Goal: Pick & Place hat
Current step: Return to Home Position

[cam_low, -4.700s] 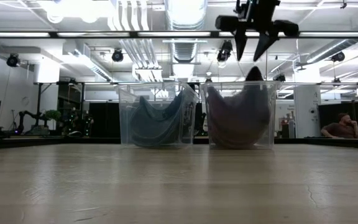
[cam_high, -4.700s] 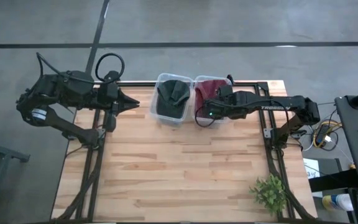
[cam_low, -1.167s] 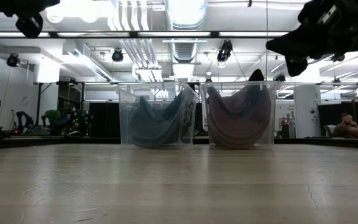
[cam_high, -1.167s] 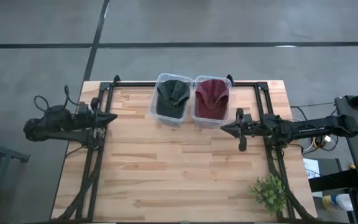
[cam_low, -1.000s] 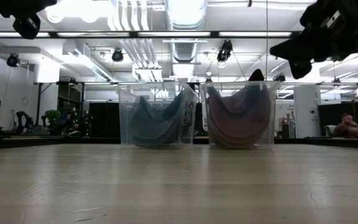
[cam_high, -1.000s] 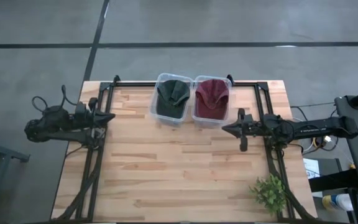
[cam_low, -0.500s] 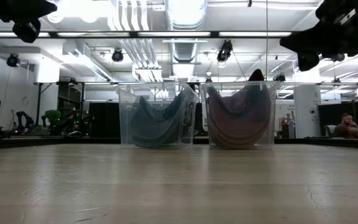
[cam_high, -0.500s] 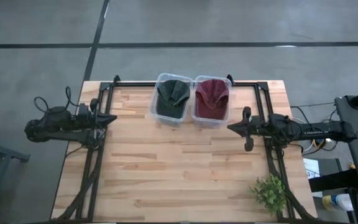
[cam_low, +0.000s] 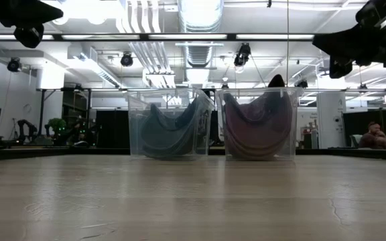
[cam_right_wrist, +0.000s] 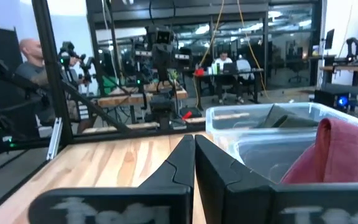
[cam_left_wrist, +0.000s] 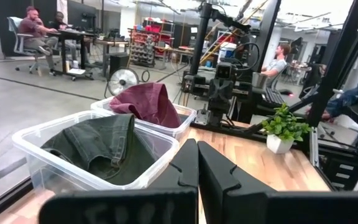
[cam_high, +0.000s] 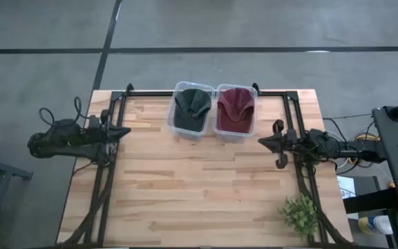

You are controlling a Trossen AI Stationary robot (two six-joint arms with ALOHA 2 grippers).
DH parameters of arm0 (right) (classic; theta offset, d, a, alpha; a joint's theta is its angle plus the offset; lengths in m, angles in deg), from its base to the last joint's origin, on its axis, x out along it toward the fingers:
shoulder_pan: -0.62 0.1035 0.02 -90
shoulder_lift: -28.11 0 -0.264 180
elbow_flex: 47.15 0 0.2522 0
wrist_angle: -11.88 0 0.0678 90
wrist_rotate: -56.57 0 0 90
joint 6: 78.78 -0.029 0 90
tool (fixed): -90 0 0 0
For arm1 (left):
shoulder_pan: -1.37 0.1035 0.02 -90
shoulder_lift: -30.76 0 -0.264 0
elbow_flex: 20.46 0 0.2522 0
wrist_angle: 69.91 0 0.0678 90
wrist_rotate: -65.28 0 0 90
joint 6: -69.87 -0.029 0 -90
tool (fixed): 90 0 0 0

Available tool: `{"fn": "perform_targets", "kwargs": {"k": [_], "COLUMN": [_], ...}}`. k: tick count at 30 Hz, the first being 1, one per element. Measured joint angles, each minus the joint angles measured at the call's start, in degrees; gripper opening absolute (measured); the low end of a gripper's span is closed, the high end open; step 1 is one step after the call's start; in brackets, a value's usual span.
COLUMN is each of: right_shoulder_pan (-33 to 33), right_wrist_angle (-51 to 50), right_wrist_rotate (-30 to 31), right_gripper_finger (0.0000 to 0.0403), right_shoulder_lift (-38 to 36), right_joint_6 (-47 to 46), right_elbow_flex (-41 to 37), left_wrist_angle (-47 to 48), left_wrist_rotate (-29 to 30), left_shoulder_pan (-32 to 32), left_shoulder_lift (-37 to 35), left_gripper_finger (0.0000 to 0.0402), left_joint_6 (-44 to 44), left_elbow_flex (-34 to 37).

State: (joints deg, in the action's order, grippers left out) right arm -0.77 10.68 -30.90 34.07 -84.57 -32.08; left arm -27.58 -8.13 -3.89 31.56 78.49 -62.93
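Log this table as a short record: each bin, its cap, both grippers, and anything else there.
left bin: holds the dark cap
right bin: holds the red cap
left gripper: shut, empty, over the table's left edge
right gripper: shut, empty, near the table's right edge
other: small plant, table corner on the right arm's side

Overhead, level, wrist views; common bins

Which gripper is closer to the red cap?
The right gripper. It is just beside the red cap, toward the right side of the table. The left gripper is at the table's left edge, beyond the dark cap.
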Motion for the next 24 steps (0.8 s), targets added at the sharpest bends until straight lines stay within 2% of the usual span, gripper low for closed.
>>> {"fn": "perform_targets", "kwargs": {"k": [10, 13, 17, 24], "right_shoulder_pan": [0.0, 0.0, 0.0, 0.0], "right_wrist_angle": [-0.4, -0.9, -1.3, -1.9], "right_wrist_rotate": [0.0, 0.0, -1.1, -2.9], "right_gripper_finger": [0.0009, 0.0009, 0.0009, 0.0009], "right_shoulder_lift": [-2.6, -2.5, -2.6, -2.5], "right_joint_6": [0.5, 0.4, -0.1, 0.8], "right_elbow_flex": [-0.8, -0.8, -0.8, -0.8], "left_wrist_angle": [-1.9, -5.7, -15.4, -17.4], "left_wrist_rotate": [0.0, -0.1, -0.2, -2.4], "left_shoulder_pan": [0.0, 0.0, 0.0, 0.0], "left_shoulder_lift": [0.0, 0.0, -0.1, -0.5], "left_gripper_finger": [0.0000, 0.0000, 0.0000, 0.0000], "left_joint_6": [2.8, 3.8, 4.8, 5.2], "left_elbow_flex": [2.6, 6.4, 11.3, 15.3]}}
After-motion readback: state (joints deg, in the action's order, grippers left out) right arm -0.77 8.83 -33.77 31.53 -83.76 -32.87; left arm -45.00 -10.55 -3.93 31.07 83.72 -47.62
